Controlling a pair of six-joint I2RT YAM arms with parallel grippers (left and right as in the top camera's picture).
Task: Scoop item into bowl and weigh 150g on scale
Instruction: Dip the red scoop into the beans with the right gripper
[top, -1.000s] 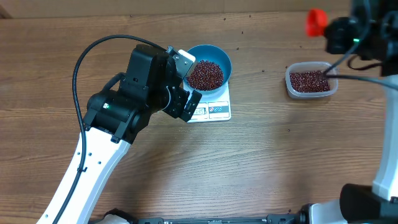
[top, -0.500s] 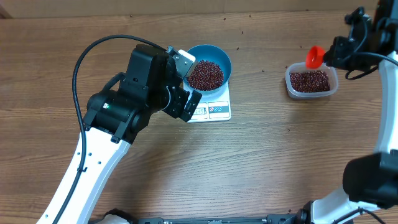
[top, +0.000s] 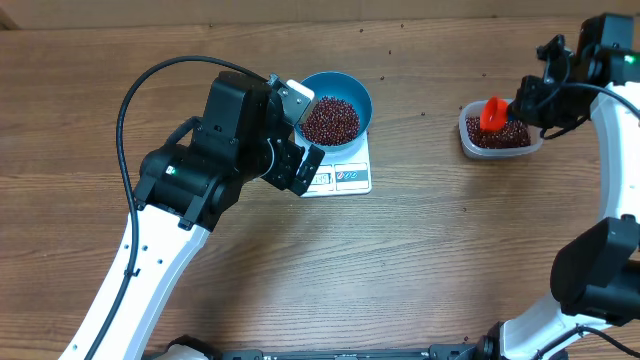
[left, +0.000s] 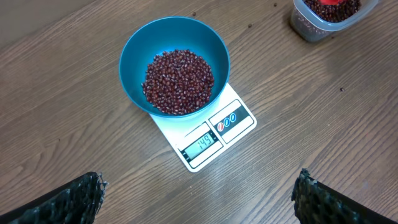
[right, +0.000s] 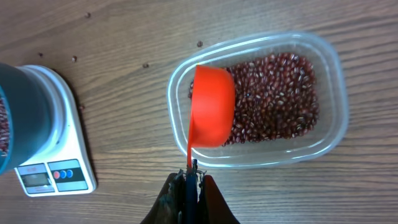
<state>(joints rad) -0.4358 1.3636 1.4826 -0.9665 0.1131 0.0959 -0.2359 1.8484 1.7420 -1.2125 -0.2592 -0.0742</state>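
The blue bowl (top: 350, 92) stands on the white scale (top: 350, 178), holding a heap of dark red-brown beans (top: 330, 120). In the left wrist view the bowl (left: 134, 56) and beans (left: 178, 81) lie ahead, and the scale (left: 233, 121) shows 149 on its display. My left gripper (left: 198, 196) hovers open beside the scale, nothing between its fingers (left: 84, 196). My right gripper (right: 191, 186) is shut on the blue handle of the red scoop (right: 212, 115). The scoop's cup is at the left end of the clear container (right: 329, 134), over more beans (right: 280, 106).
The clear container (top: 470, 145) sits at the far right of the wooden table, well apart from the scale. A few stray beans (right: 146, 65) lie on the wood between the two. The left arm (top: 190, 175) stretches from the bottom left up to the scale.
My right gripper has brought the red scoop down and leftward from above the table's far right corner to above the clear container. The left arm, bowl and scale have not moved.
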